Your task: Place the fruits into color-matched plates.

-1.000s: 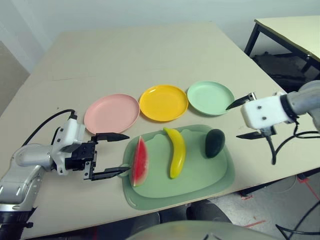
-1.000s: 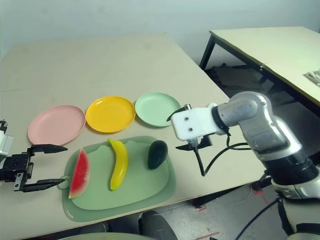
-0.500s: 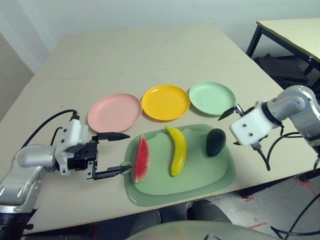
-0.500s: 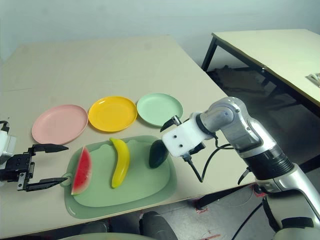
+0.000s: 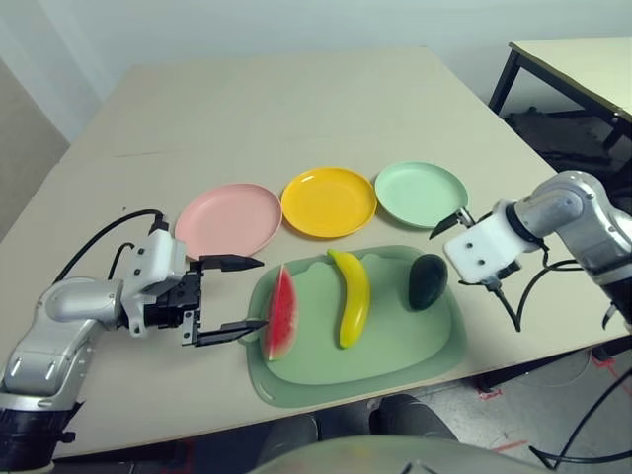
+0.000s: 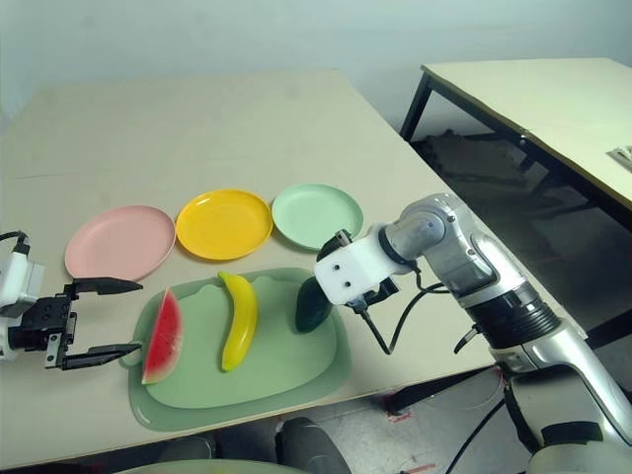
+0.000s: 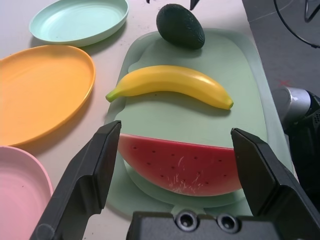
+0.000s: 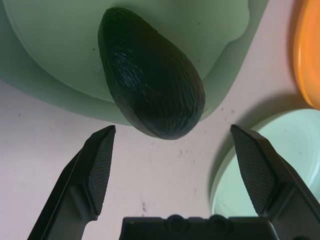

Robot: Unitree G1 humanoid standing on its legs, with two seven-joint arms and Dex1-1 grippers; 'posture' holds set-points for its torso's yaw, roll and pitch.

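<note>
Both arms are lined up on fruit at once, and nothing has reached a plate yet; the watermelon wedge, the banana and the avocado all lie on the sage-green mat, with the pink plate, the yellow plate and the green plate in a row just beyond it on the bench. The right pincer hangs over the avocado's near end with its fingers wide apart, empty; I'd say it should come further down and centre on the fat middle of the fruit before closing, since the shape is rounded and could squirt out of an end grip. The left pincer is likewise spread and empty, levelled at the wedge from the side; its lower finger is close to the mat's edge and may catch it. The green plate sits just beside the avocado, a short lift away. The banana lies between the two arms, clear of both for now; a second table stands off to the right.
</note>
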